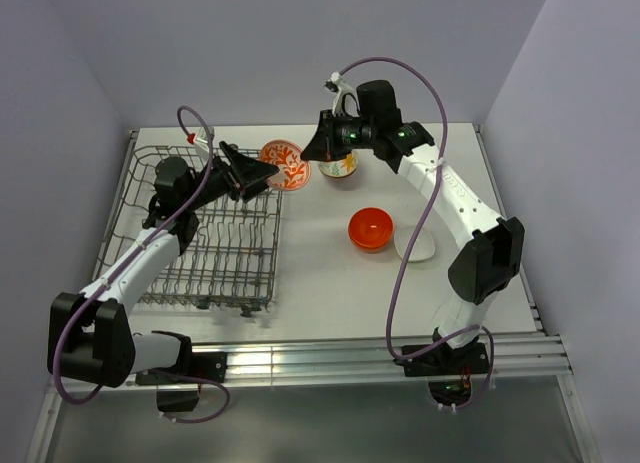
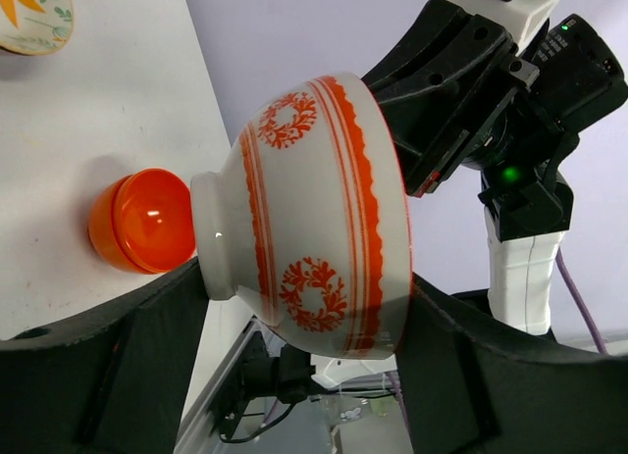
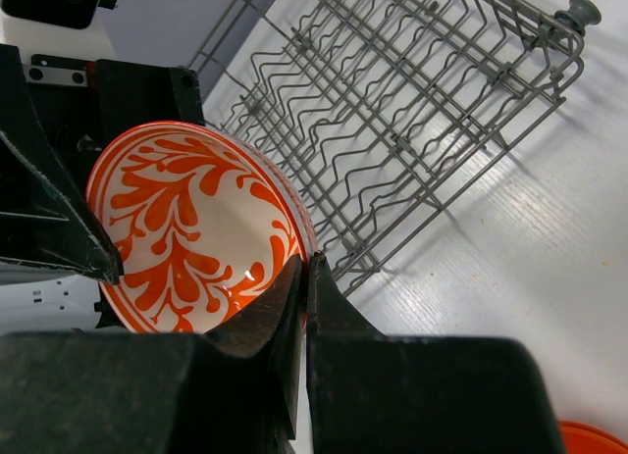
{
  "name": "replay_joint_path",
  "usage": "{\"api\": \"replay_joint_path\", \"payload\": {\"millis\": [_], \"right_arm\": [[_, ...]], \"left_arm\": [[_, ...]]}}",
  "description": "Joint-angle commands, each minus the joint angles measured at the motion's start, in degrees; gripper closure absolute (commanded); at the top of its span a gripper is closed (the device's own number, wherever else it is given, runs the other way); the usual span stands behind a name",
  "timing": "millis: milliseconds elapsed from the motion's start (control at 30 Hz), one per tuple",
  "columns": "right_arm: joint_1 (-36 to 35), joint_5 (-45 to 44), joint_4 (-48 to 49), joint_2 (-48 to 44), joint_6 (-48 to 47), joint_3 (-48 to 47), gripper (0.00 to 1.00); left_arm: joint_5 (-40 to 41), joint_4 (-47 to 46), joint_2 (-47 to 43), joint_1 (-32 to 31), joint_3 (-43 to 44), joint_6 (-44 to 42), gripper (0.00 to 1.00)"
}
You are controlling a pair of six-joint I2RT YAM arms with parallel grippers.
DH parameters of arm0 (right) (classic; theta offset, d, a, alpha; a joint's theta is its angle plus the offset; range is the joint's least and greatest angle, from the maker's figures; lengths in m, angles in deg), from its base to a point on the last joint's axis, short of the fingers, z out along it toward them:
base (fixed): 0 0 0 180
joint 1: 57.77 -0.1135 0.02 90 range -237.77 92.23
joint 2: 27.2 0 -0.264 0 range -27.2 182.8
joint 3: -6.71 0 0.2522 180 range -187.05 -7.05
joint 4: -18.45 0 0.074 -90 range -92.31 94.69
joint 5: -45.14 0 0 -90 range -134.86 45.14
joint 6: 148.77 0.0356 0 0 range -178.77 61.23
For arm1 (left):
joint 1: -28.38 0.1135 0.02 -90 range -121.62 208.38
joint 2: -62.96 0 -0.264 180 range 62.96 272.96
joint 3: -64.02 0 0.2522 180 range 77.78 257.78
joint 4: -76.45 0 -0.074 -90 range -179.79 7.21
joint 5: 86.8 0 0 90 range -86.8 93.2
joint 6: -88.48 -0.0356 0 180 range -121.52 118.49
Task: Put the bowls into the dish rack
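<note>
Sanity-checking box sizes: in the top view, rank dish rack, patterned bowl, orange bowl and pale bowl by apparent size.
1. dish rack: far largest.
2. patterned bowl, orange bowl, pale bowl: look alike. The patterned one is up off the table and the pale one is partly hidden, so unranked.

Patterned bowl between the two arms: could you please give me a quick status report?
Right gripper pinching patterned bowl rim. Left gripper clasped across it, foot to rim. Bowl in the air beside dish rack, not loaded. Nothing blocking the rack.
</note>
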Motion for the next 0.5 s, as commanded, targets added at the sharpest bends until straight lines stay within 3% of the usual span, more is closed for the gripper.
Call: {"api": "replay_joint_path", "payload": {"millis": [0, 167, 267, 300, 367, 433, 467], "right_arm": [[-0.5, 2.6, 4.4, -2.4, 1.4, -1.0, 1.0], [-0.7, 3.4, 4.7, -2.2, 2.1, -0.7, 1.0], [-0.7, 3.6, 3.8, -1.5, 2.0, -1.6, 1.0], [-0.7, 3.8, 3.7, -1.3, 2.1, -1.7, 1.0], [-0.7, 3.8, 3.4, -0.8, 2.3, -2.2, 1.0], [-0.7, 3.7, 3.3, -0.6, 2.7, -2.6, 0.88], [-0.7, 3.7, 3.3, -0.6, 2.8, -2.7, 0.69]], "left_arm": [[-1.6, -4.7, -0.6, -0.3, -0.4, 1.1, 0.26], [-1.5, -3.6, -1.2, -0.3, -0.2, -0.4, 0.47], [-1.6, -1.3, -1.5, -0.2, 0.3, -2.0, 0.79], [-1.3, -0.4, -1.7, -0.2, 0.5, -3.1, 0.95], [-1.0, 1.1, -2.3, -0.2, 1.1, -4.2, 1.0], [-0.7, 2.5, -2.8, -0.1, 1.0, -5.0, 1.0], [-0.5, 3.2, -3.2, 0.2, 1.2, -5.4, 1.0]]}}
